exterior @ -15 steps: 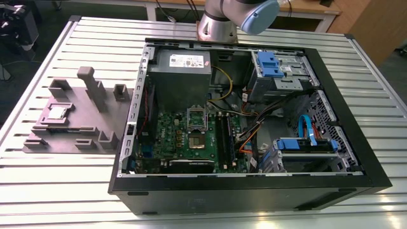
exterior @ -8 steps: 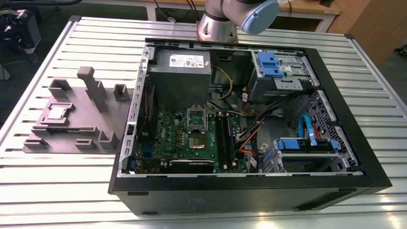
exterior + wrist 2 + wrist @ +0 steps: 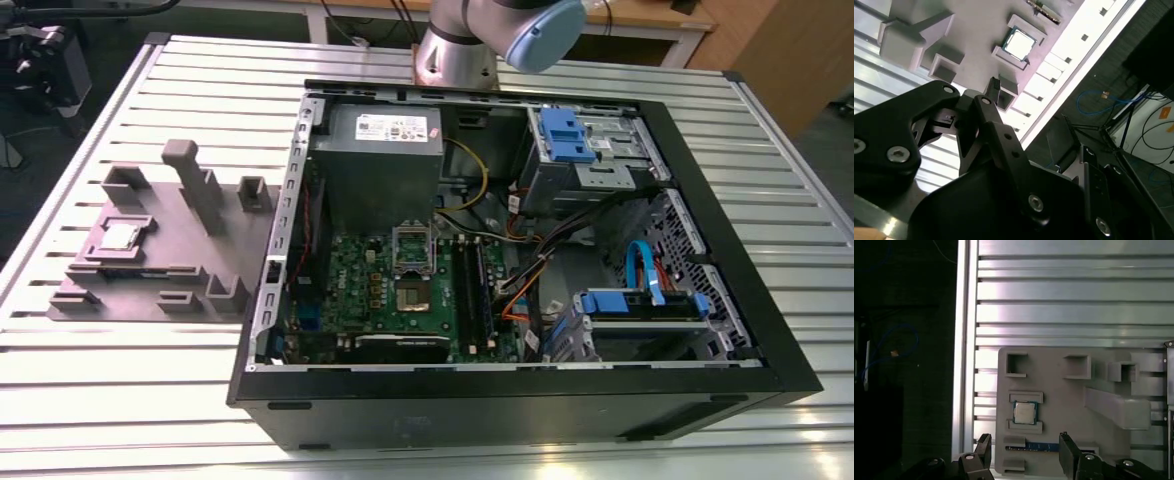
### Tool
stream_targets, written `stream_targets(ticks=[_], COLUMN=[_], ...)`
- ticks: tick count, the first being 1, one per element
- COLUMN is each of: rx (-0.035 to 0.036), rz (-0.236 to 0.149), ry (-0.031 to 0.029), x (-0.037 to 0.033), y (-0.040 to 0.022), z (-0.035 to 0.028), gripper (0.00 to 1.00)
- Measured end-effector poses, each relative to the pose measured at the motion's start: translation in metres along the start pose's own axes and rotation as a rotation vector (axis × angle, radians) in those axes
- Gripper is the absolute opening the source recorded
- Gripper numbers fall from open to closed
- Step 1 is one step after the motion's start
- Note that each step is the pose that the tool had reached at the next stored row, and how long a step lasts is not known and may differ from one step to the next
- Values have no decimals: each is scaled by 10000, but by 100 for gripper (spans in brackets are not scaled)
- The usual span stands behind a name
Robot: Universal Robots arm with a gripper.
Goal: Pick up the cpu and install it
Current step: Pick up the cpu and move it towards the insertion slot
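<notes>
The worktop [image 3: 134, 400] is gleaming as ribbed bare metal, its slats catching bright glare. The tray [image 3: 1064, 405] is looking like matt purple-grey plastic, smooth and dull. The cpu [image 3: 1024, 413] is showing a silvery metal top, lightly reflective, inside a dark blue rim. The claw [image 3: 1025, 452] is appearing matt black (plastic or coated metal, I cannot tell), with shiny metal screw heads [image 3: 898, 154] in the second wrist view. The computer case [image 3: 534, 405] is wearing a dull black shell outside and bare grey sheet metal inside; its blue plastic brackets [image 3: 563, 135] are shining glossy. The arm [image 3: 461, 45] is showing satin silver metal under a smooth pale-blue cap [image 3: 545, 35].
</notes>
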State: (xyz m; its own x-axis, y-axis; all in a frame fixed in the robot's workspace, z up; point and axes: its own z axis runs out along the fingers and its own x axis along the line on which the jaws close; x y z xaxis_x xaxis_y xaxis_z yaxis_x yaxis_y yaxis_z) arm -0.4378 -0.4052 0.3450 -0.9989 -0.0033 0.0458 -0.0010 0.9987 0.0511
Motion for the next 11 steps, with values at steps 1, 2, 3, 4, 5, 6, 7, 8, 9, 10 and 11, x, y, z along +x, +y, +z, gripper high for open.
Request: stream_targets(ticks=[1, 2, 3, 4, 5, 6, 7, 8, 9, 10, 11], rx=[1, -2, 0, 6, 12, 18, 24, 27, 28, 30, 29], rz=[-14, -27, -49, -149, -294, -435, -568, -655, -679, -689, -697], ry=[-45, -61, -60, -53, -47, -39, -32, -29, -29, -33, -35], x=[1, 0, -1, -1, -1, -2, -2, -2, -1, 0, 0], y=[-1, -2, -2, -3, -3, -4, -4, -5, -5, -6, -7], z=[6, 18, 29, 41, 54, 66, 78, 88, 99, 112, 129], gripper=[65, 65, 65, 65, 65, 65, 65, 65, 65, 65, 65])
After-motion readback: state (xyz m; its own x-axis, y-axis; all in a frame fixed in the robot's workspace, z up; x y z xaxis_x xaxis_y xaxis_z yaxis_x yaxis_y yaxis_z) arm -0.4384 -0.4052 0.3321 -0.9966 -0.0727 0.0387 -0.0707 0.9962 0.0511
